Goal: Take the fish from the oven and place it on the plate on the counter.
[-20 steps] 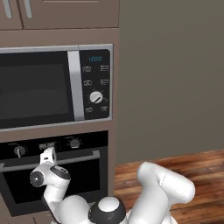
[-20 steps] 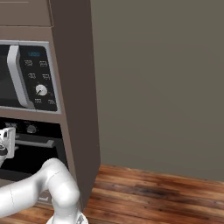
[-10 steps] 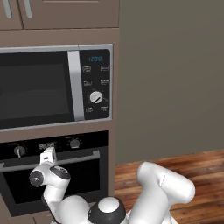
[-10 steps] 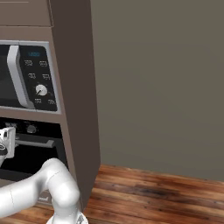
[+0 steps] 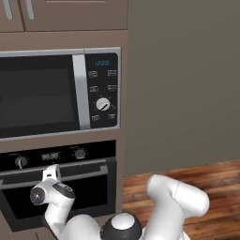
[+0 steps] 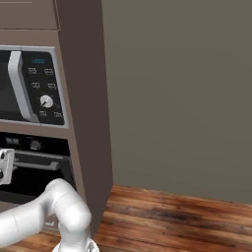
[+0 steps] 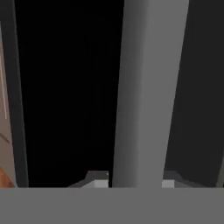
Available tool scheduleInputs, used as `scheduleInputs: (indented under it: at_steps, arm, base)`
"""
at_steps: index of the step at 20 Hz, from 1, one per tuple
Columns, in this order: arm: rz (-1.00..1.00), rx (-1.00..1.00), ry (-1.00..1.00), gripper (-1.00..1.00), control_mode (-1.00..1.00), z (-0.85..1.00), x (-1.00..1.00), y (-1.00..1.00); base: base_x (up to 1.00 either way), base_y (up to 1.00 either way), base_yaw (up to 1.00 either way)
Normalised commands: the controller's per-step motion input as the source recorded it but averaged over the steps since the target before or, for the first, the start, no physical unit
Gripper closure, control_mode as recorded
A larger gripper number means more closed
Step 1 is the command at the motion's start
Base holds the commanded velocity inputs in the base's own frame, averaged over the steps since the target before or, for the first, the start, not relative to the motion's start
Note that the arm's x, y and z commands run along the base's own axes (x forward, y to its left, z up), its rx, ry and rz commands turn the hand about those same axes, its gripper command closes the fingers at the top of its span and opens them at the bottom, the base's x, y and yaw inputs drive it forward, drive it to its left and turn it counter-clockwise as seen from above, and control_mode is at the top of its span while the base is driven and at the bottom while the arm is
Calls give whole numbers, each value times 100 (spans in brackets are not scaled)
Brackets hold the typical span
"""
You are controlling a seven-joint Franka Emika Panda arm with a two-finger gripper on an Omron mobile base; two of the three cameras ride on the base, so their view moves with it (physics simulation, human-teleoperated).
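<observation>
The built-in black glass-door oven sits low on the left under a silver-and-black microwave, door slightly open. The claw sits at its long silver bar handle, one finger either side; whether they grip it is unclear.

oven door glossy black glass, handle matt silver metal; microwave brushed silver trim; floor polished wood.
</observation>
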Motion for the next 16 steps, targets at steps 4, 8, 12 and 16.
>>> scheduleInputs:
  at_steps: [4,8,12,16]
  arm:
    - [0,0,9,100,-100,-61,-83,0]
    - [0,0,4,100,-100,-65,-95,0]
    - [0,0,0,100,-100,-70,-100,0]
    - [0,0,0,100,-100,-70,-100,0]
  base:
    - [0,0,0]
    - [0,0,0]
    - [0,0,0]
    - [0,0,0]
